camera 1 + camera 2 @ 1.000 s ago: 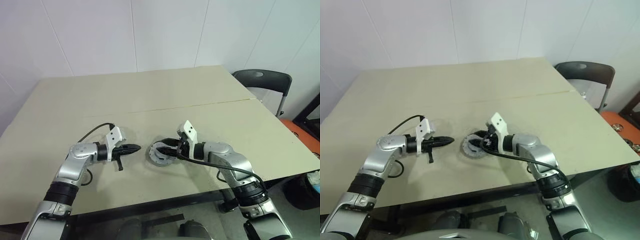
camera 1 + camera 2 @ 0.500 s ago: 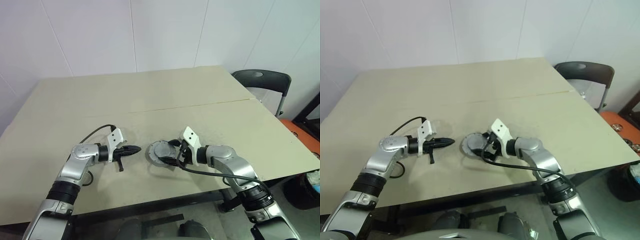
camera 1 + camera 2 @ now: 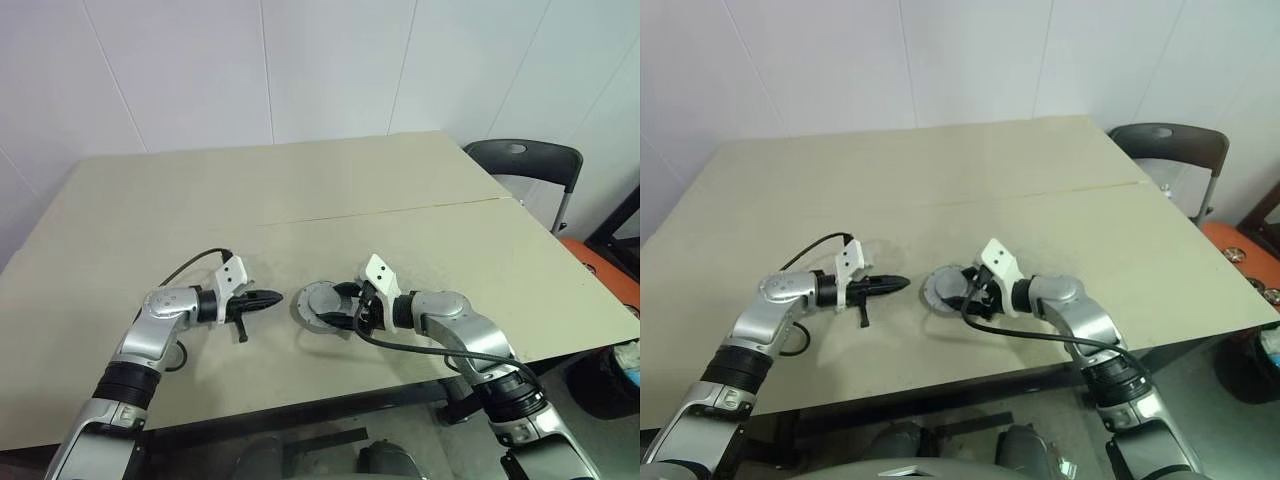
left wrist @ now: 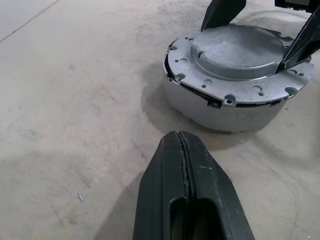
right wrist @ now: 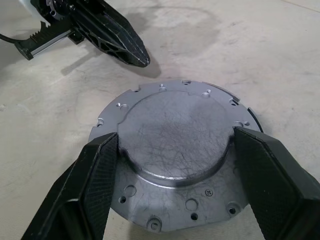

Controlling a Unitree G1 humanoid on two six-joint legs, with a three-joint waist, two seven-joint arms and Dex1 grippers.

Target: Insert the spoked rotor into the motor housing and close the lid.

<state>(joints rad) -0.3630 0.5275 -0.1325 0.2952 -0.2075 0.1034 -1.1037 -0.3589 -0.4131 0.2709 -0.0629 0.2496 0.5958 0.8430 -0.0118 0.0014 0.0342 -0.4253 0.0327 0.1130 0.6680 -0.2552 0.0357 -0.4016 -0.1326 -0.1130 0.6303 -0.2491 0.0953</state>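
One round grey metal lid (image 5: 176, 150) caps housing (image 4: 220, 107).

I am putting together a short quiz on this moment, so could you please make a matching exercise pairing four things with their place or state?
Things:
1. left claw
2. right claw
3. lid
4. chair

Places or states:
A. plain grey face up, on the motor housing
B. beyond the table's far right corner
C. shut, holding nothing
D. open, a finger on either side of the raised centre

Pairs: 1-C, 2-D, 3-A, 4-B
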